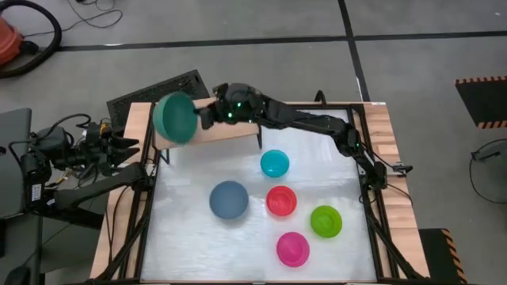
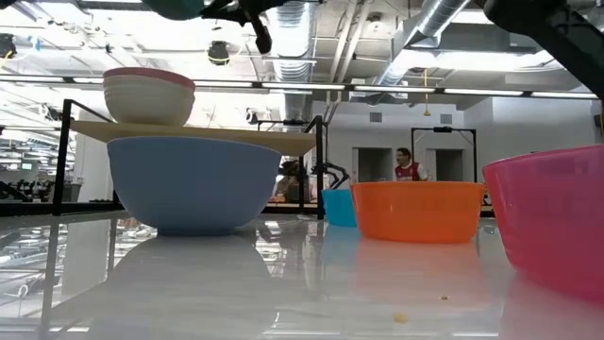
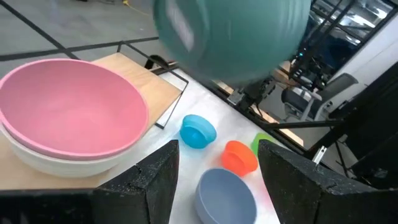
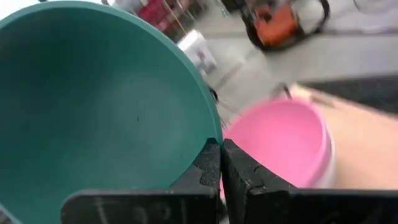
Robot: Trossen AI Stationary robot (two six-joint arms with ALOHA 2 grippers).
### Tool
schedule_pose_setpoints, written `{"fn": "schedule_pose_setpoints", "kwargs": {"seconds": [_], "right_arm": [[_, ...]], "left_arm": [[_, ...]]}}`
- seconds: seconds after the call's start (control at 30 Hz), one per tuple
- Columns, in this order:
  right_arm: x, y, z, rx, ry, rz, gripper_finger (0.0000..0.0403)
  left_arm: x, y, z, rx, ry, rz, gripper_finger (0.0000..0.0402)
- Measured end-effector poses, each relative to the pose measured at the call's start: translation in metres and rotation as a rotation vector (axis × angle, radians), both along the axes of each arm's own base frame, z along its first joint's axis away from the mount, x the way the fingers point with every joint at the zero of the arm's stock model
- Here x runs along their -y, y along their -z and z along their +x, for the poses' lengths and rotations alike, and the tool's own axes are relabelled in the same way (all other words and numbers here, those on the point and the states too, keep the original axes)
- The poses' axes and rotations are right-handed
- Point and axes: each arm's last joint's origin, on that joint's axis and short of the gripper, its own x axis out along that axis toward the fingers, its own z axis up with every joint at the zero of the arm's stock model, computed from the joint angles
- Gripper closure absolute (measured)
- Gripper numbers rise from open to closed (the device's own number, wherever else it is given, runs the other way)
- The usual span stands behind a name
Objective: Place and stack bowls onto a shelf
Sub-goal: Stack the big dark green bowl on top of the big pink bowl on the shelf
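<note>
My right gripper [image 4: 221,146] reaches across the far side of the table and is shut on the dark green bowl [image 1: 176,117], which it carries over the left end of the wooden shelf [image 1: 230,131]. A pale pink bowl [image 3: 68,106] sits nested in a white bowl [image 3: 56,163] on that end of the shelf. The green bowl hides them in the high view. My left gripper [image 3: 217,146] waits open beside the table's left rail, facing the shelf. The light blue bowl [image 1: 229,199], cyan [image 1: 275,163], red [image 1: 281,201], lime [image 1: 325,221] and magenta [image 1: 292,248] bowls rest on the tabletop. My right gripper pinches the green bowl's rim [image 4: 208,134], one finger inside the bowl and one outside. The fingers come from the table's right side, roughly level. The bowl is lifted clear above the pink bowl [image 4: 283,143] and is tilted, its opening turned toward the right.
The shelf stands along the far left of the table on black legs [image 1: 259,141]; its right part is bare wood. Wooden side rails [image 1: 390,158] frame the tabletop. A person [image 2: 406,166] stands far off in the room behind.
</note>
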Motion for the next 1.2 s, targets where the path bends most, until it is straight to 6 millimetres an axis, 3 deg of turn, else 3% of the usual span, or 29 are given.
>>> {"fn": "schedule_pose_setpoints", "kwargs": {"seconds": [0.17,0.4,0.7,1.1,1.2], "right_arm": [[0.02,-0.012,-0.011,0.031,-0.018,-0.04,0.0381],[0.055,-0.012,-0.026,-0.037,0.013,-0.062,0.0381],[0.054,0.016,-0.008,-0.101,-0.011,-0.113,0.0381],[0.054,0.017,-0.005,-0.077,0.054,-0.192,0.0381],[0.051,0.028,0.005,-0.076,0.058,-0.223,0.0381]], "left_arm": [[0.0,0.0,0.0,-0.001,-0.011,0.002,0.0198],[-0.001,0.0,-0.001,0.0,-0.056,-0.007,0.0198],[-0.003,0.001,-0.001,-0.01,-0.1,-0.005,0.0198],[-0.003,0.004,-0.002,-0.036,-0.13,-0.017,0.0198],[-0.003,0.004,-0.002,-0.036,-0.132,-0.017,0.0198]]}}
